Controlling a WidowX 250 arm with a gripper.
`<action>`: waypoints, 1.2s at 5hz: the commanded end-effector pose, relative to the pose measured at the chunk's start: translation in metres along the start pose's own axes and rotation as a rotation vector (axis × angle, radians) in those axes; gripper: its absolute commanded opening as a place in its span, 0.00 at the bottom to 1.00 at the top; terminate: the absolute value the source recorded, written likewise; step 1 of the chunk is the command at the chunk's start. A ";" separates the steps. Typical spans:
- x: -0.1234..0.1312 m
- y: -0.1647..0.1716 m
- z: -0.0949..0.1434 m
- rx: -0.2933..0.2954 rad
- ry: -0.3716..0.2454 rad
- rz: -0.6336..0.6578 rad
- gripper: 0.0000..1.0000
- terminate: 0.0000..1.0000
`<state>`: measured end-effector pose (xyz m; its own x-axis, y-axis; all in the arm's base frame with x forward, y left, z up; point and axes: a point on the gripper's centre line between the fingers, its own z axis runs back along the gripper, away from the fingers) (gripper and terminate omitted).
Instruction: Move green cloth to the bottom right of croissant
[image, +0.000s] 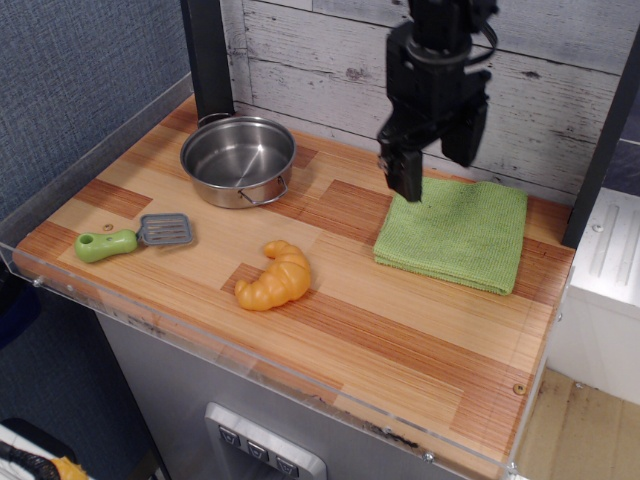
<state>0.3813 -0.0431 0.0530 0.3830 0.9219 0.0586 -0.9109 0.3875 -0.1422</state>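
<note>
Green and knitted, the cloth (453, 231) lies flat on the right rear part of the table (400, 350), folded into a rough square with a waffle texture and a thicker doubled edge along its front. Above its rear left corner hangs the gripper (433, 160), black and blocky, its two fingers (405, 172) pointing down with a clear gap between them, holding nothing; the left finger overlaps the cloth's corner in this view, but whether it touches the fabric cannot be told. The croissant (274, 277), orange-yellow plastic, crescent-shaped with ridged segments, sits near the table's middle front, well apart from the cloth and to its left. Further left a spatula (130, 238) lies flat, with a bright green handle and a slotted grey blade. Behind it, near the back left, stands a steel pot (238, 160), round, shiny and shallow, with a thin wire handle at its front. The tabletop is striped wood laminate in light and reddish bands, edged by a clear acrylic rim (250, 362). Behind runs a wall (560, 90) of weathered whitish planks. The arm's upper part is cut off by the top edge, and a dark post (208, 55) rises behind the pot.
</note>
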 end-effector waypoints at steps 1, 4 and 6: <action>-0.020 -0.008 -0.006 -0.018 0.011 -0.047 1.00 0.00; -0.036 -0.002 -0.031 0.028 0.002 -0.078 1.00 0.00; -0.042 0.022 -0.029 0.076 -0.031 -0.096 1.00 0.00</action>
<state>0.3550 -0.0685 0.0077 0.4657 0.8801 0.0928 -0.8815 0.4706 -0.0395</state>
